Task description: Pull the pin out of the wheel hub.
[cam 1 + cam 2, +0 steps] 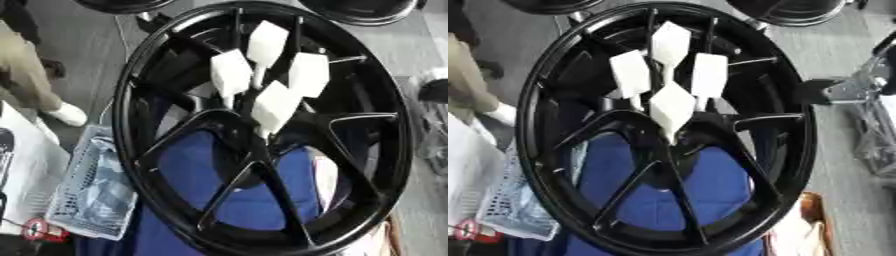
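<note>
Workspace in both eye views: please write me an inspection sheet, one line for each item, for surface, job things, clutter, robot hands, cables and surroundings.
Surface: grey floor shows around the wheel; blue cloth shows through the spokes.
Job things: black wheel fills the view, tilted; four white pins stand at the hub, none pulled yet.
Clutter: white mesh basket at lower left, beside the rim; a small red object next to it.
Robot hands: a gripper with dark fingers at the right edge, by the wheel's rim.
Cables: a thin white cable at left, beside the wheel.
Surroundings: more dark wheels at the top edge.
</note>
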Motion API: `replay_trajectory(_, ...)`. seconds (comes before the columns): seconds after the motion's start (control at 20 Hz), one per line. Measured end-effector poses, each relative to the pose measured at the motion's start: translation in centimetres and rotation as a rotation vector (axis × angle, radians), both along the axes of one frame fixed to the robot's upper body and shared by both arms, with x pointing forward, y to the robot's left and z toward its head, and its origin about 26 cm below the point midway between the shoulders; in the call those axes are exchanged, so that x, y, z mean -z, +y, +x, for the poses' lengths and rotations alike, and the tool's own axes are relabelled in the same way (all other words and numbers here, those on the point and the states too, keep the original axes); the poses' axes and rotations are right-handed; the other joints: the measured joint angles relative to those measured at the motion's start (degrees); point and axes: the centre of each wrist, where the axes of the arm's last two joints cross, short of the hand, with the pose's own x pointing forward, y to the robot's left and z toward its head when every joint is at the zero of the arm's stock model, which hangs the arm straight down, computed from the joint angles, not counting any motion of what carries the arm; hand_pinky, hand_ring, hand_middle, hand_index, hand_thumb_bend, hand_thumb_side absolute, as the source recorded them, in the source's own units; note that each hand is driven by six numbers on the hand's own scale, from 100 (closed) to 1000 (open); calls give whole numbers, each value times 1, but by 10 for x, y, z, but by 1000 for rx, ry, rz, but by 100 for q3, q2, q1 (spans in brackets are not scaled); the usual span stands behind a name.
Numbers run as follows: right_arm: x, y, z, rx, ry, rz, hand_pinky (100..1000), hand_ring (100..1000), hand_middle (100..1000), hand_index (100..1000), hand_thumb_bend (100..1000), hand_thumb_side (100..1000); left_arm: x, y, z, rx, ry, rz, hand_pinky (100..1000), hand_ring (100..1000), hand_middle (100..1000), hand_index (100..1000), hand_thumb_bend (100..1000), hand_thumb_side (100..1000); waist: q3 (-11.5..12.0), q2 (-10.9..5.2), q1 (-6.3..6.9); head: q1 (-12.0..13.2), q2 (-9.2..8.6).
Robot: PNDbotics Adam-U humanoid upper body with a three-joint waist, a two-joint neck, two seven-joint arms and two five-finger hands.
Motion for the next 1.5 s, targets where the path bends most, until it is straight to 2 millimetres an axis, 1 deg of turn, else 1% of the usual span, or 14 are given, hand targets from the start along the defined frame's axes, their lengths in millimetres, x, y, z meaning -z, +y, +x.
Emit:
replay_trajectory(0.35,-12,17,-6,-46,-13,15,863,890,869,886,396,368,1,0,0,1,4,1,828,687,655,718,220,601,-8,0,-38,-8,1)
replay_trajectory(0.6,-16,31,-6,-79,15,14,854,881,860,881,400,372,2,0,0,1,6,2,828,687,656,718,220,601,-16,-1,-38,-8,4)
replay_trajectory(1.1,-5,39,16,-11,112,58,835,855,836,870,412,366,2,0,-1,0,9,2,829,688,656,718,217,605,15,-1,-67,1,33)
replay_trajectory(1.35,2,42,32,47,133,114,826,844,818,858,464,333,2,0,-1,1,8,2,830,688,656,718,216,608,53,31,-68,-15,110)
replay_trajectory(1.5,6,42,41,85,146,135,822,841,807,858,524,276,2,0,0,1,8,2,831,688,656,718,214,610,68,73,-71,-34,143)
